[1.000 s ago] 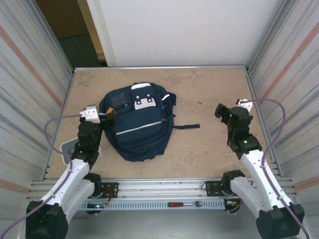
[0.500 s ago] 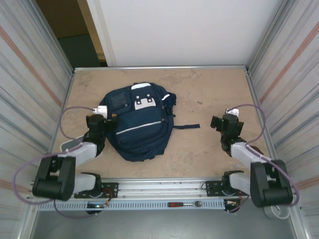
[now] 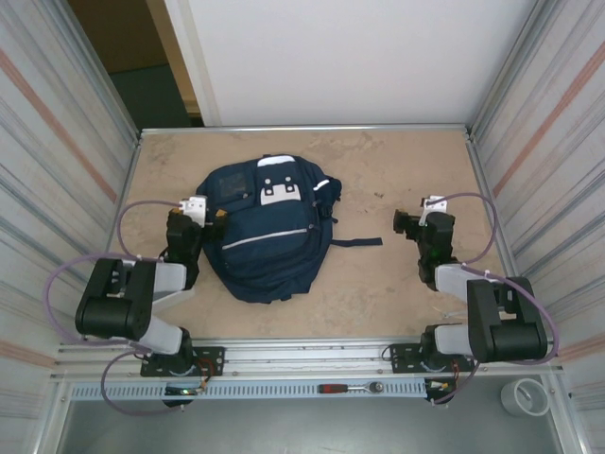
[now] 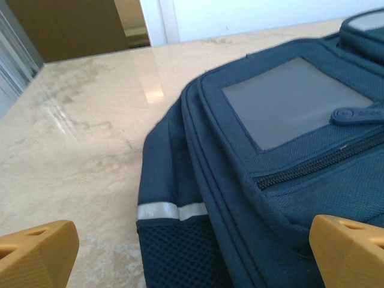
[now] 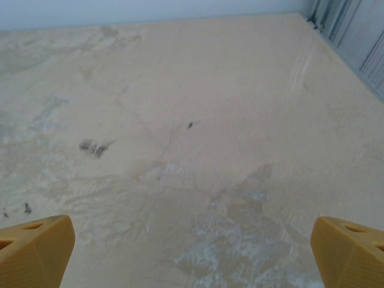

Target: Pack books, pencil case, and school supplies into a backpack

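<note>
Looking at your left gripper [image 3: 214,218], you have its orange fingers [image 4: 37,252] spread wide and holding nothing, low beside the 9 o'clock flank of the large navy-blue fabric backpack [image 3: 269,241]. In the wrist view one tip sits over the beige stone-look table [image 3: 397,161] and the other over the bag near a zipped pocket. Your right gripper [image 3: 402,224] is equally spread and empty, over bare table at 3 o'clock, well apart from the backpack. The bag's dark strap [image 3: 355,242] trails toward that gripper. The backpack lies just 9 o'clock of table centre.

Backpack [image 3: 269,236] blocks L-ctr of table [image 3: 406,170]; R half & far strip free.
</note>
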